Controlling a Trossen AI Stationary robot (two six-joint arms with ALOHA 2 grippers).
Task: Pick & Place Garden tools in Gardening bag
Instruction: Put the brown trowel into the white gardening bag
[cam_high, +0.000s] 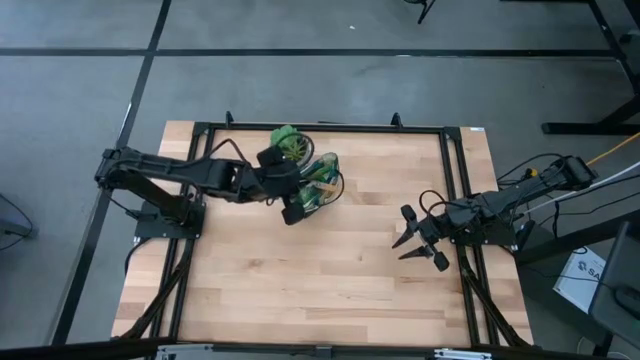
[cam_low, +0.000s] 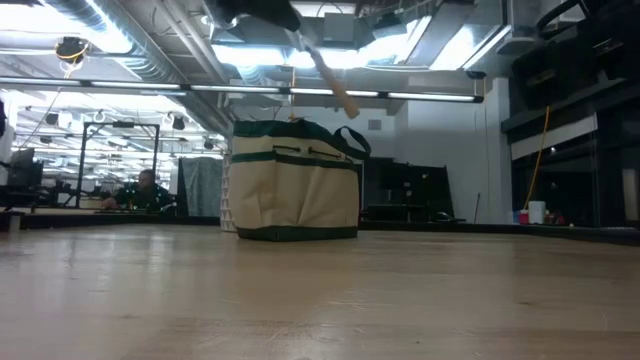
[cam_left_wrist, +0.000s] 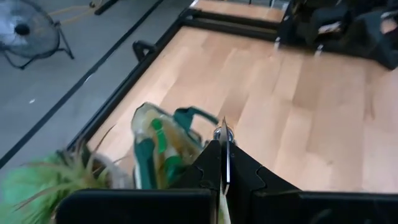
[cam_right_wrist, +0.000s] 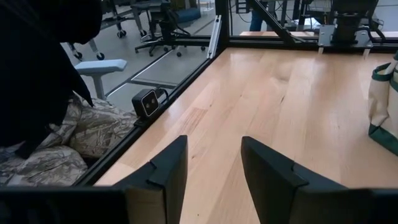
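My left gripper is clamped on a wooden-handled tool above the gardening bag — light, stiff, top-heavy if pinched at one end. The bag is soft canvas, so I'd lower it gently; my right gripper waits partly open and empty.

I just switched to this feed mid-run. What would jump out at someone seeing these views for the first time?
First, the beige canvas gardening bag with dark green trim, standing at the table's far side with a green translucent spray bottle inside. Above it hangs the left gripper, shut on a thin wooden-handled tool slanting down toward the bag's mouth. The leafy green plant sits just behind the bag, while the right gripper waits open near the table's right edge.
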